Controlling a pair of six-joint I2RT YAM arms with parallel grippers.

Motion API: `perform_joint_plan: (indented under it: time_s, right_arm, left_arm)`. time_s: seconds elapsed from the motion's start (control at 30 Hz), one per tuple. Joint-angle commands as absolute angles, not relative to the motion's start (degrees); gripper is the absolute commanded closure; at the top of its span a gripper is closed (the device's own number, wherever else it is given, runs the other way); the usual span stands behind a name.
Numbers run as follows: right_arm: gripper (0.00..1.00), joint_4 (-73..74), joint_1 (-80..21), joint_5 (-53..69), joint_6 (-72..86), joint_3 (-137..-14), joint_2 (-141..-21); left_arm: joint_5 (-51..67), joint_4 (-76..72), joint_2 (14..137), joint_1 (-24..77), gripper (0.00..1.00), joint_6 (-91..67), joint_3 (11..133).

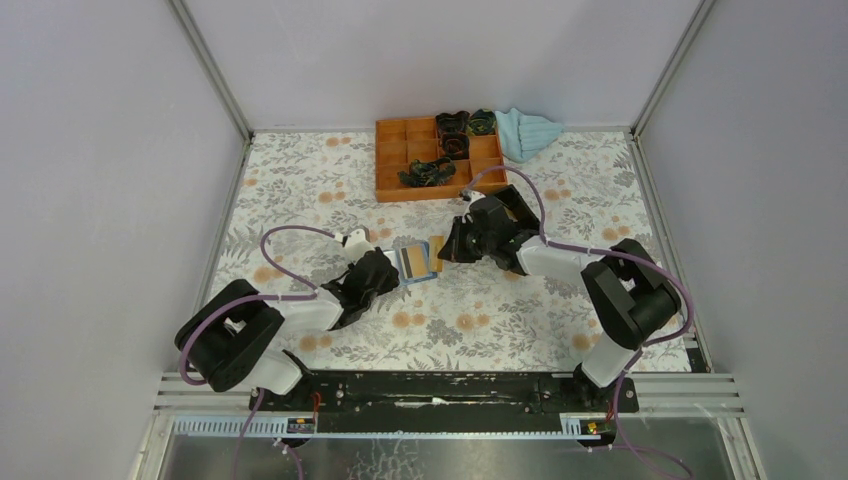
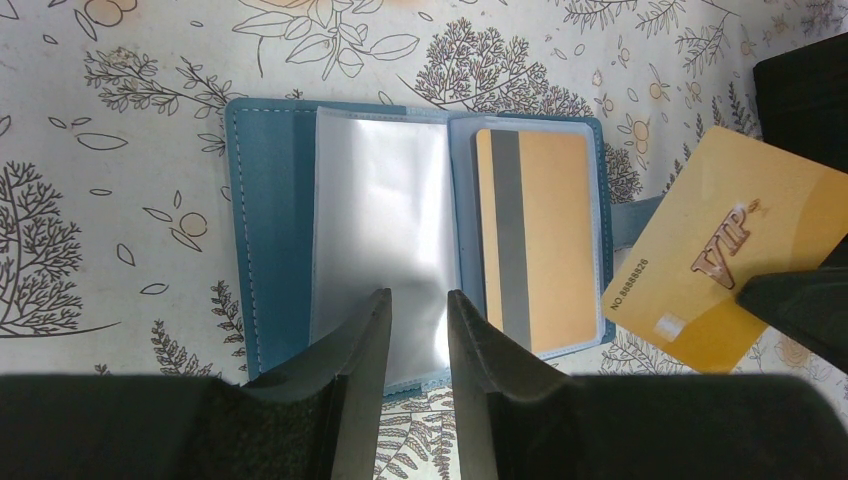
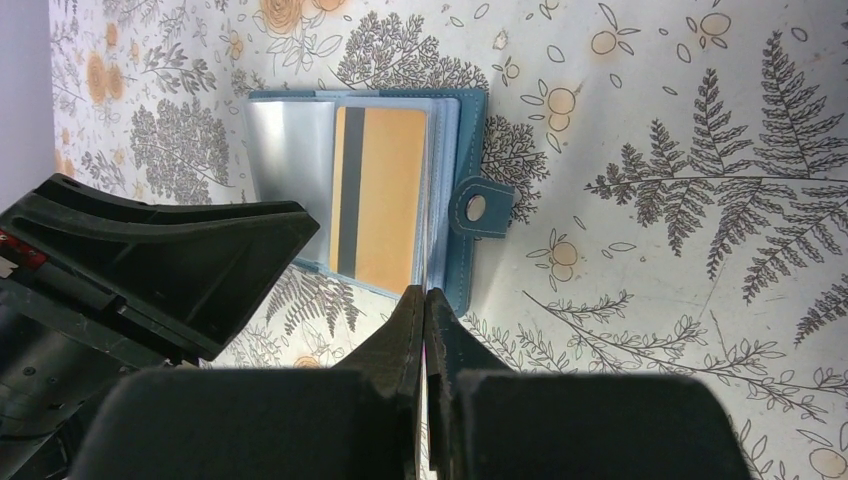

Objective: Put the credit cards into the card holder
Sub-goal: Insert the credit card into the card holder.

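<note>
The right gripper [image 3: 424,305], pinched shut on the gold card [image 2: 720,235], holds it at the three o'clock edge of the open card holder [image 2: 270,230], long axis toward one o'clock, while the left gripper [image 2: 418,300], part-open and empty, sits at nine.

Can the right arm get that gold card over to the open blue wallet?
Probably yes. The right gripper, shut on the VIP card, is a little way off the clasp side of the card holder, with only that card between. The left gripper hovers over the clear sleeves, away from that side.

Open card holder [image 2: 270,230], card [image 2: 545,240] inside
</note>
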State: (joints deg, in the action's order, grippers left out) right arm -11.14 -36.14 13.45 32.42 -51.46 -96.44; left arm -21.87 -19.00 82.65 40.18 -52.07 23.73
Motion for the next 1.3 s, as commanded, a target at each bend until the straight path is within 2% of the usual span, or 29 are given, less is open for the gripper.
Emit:
perform_joint_plan:
  time_s: [0.0,1.27]
  right_arm:
    - [1.00,-13.5,-37.0,14.9,32.7,-51.5,-97.3]
    - [1.00,-9.9,-37.0,13.6,30.9,-54.6,-94.0]
  left_arm:
    - [-19.4,-13.8,85.5,41.2,0.66,-52.8,22.5]
    - [-19.4,-13.1,85.6,41.3,0.65,-52.6,23.2]
